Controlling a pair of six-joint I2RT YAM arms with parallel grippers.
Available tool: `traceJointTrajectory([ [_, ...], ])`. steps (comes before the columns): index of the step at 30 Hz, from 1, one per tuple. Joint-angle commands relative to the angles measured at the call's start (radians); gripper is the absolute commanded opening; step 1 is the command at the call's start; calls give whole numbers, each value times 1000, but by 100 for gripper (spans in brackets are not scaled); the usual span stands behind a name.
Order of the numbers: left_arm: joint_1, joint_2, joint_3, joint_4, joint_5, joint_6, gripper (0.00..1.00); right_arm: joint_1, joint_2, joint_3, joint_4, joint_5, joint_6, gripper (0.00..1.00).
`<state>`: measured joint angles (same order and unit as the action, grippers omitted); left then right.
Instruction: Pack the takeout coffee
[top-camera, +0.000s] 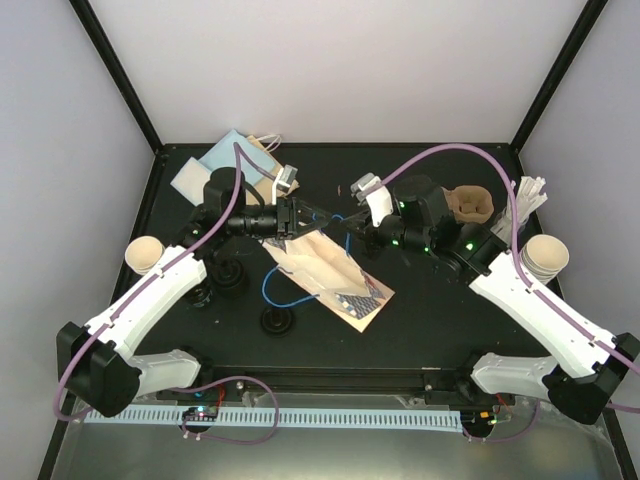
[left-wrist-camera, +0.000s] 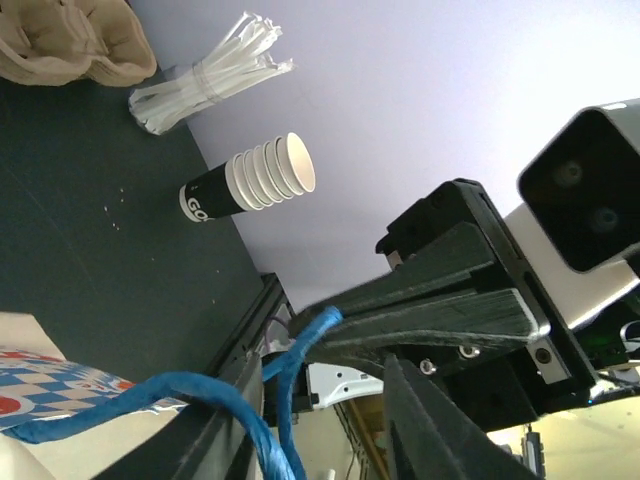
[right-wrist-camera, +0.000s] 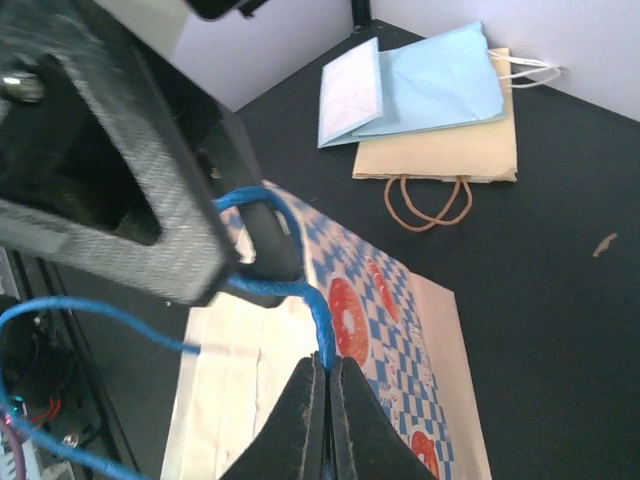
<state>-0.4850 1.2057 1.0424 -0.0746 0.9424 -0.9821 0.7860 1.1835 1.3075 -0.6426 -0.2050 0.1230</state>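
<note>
Brown moulded-pulp tray (top-camera: 470, 204) lies at the back right of the desk (top-camera: 430, 310), just behind the right arm, which is the nearer one; its long axis runs roughly left to right. Cream cup stack (top-camera: 545, 257) sits at the right edge, and a single cup (top-camera: 147, 254) at the far left. Right end effector (right-wrist-camera: 325, 368) is pinched tight on the blue handle (right-wrist-camera: 300, 290) of the checked bag (right-wrist-camera: 390, 330). Left end effector (top-camera: 303, 213) stands partly parted, the handle looped over one finger.

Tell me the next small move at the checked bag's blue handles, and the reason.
Probably draw the right gripper slightly up and away from the left gripper. It is shut on a blue handle, the left jaws stand open with blue cord round one finger, and the checked bag lies flat, so its mouth needs parting.
</note>
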Motion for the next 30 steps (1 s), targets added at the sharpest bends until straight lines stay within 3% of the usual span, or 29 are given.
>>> traceJointTrajectory([
  [1, 0, -30, 36, 20, -6, 74, 48, 7, -16, -30, 57, 107, 77, 1],
  [6, 34, -68, 178, -237, -54, 291, 93, 6, -33, -40, 75, 188, 126, 1],
  [7, 49, -86, 184, -249, -54, 313, 98, 7, -37, -43, 79, 207, 131, 1],
  [14, 154, -347, 30, -227, -227, 303, 99, 7, -97, -91, 158, 304, 182, 1],
  [20, 217, -563, -187, -96, -156, 174, 99, 5, -141, -147, 231, 342, 215, 1],
  [25, 216, -545, -186, -366, -143, 250, 99, 5, -143, -157, 249, 317, 211, 1],
  [30, 211, -547, -208, -469, -213, 278, 99, 5, -148, -182, 259, 319, 225, 1],
])
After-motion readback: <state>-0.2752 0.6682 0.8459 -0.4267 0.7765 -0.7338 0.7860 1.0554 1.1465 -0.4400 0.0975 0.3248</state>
